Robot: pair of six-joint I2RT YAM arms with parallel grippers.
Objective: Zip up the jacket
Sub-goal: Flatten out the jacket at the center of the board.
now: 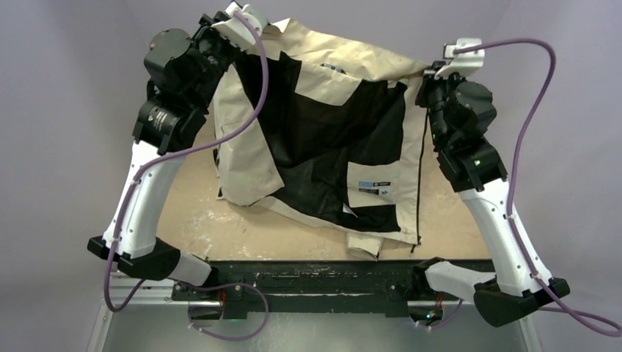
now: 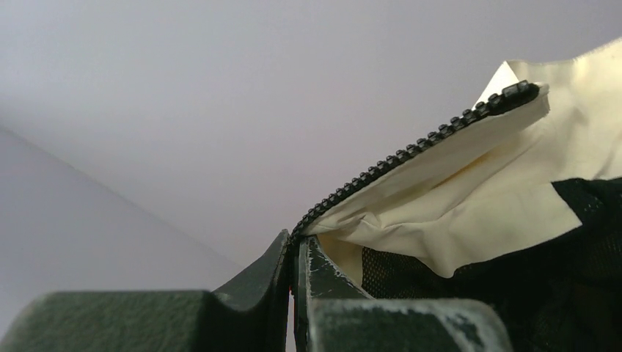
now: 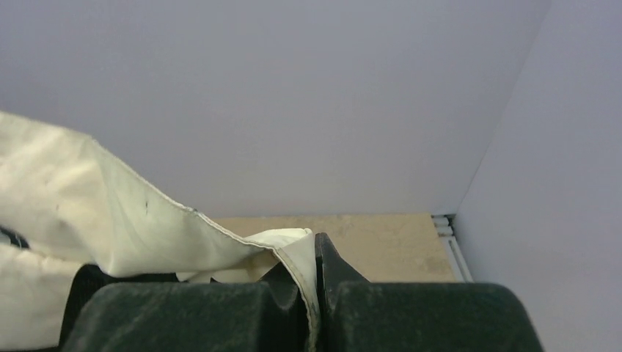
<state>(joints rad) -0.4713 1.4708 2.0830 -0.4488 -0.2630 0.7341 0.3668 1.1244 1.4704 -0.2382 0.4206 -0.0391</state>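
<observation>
Across the middle of the bench, reaching from the centre toward 12 o'clock in the overhead view, the jacket hung spread open, its far side held high off the bench, with its black lining up and its cream shell folded back along the 9 o'clock side. You had it pinched at two far corners: your left arm held one at about 11 o'clock, your right arm the other at about 2 o'clock. Your left jaws were closed tight on a front edge, right on the row of zipper teeth, which ran out from the grip toward 2 o'clock in the left wrist view and ended at a free tip. Your right jaws were likewise clamped on a thin cream hem; no teeth showed there, so you could not tell from that view whether it was the matching front edge. A thin dark line ran down the 3 o'clock side of the garment, perhaps the other row of teeth, too fine to say. White tags sat on the lining near 5 o'clock. By my reading you were at the spreading-out step, with nothing yet zipped. The next move called for laying the jacket down spread out on the bench and letting go of it.
</observation>
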